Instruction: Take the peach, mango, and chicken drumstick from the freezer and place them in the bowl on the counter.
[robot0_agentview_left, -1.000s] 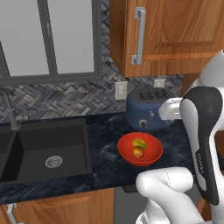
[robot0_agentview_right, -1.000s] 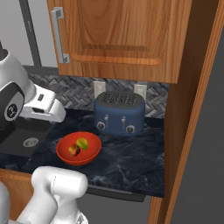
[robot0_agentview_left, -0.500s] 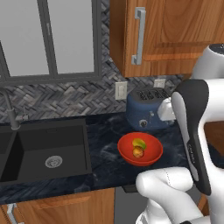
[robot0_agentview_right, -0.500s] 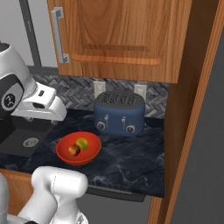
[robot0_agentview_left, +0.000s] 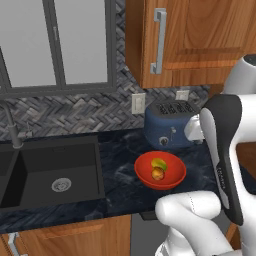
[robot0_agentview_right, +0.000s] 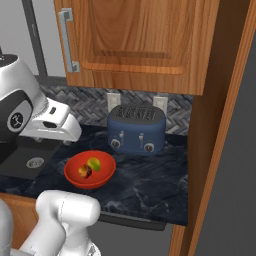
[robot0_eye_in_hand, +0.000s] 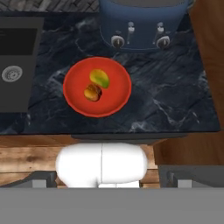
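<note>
The shallow red-orange bowl (robot0_eye_in_hand: 97, 87) is sitting on the dark marbled stone counter (robot0_eye_in_hand: 166, 100) just in front of the blue toaster (robot0_eye_in_hand: 140, 22), holding the oval green-yellow mango (robot0_eye_in_hand: 99, 78) touching the round orange peach (robot0_eye_in_hand: 92, 92) (no drumstick among them). In my judgement the arm should be lifting clear before turning away for the drumstick. The white arm (robot0_agentview_left: 222, 150) is standing high above the bowl, hand facing down, claw spread wide and carrying nothing.

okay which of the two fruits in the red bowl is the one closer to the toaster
The mango, the oval green-yellow one. It lies on the bowl's toaster side, touching the rounder orange-red peach, which sits nearer the counter's front edge.
</note>
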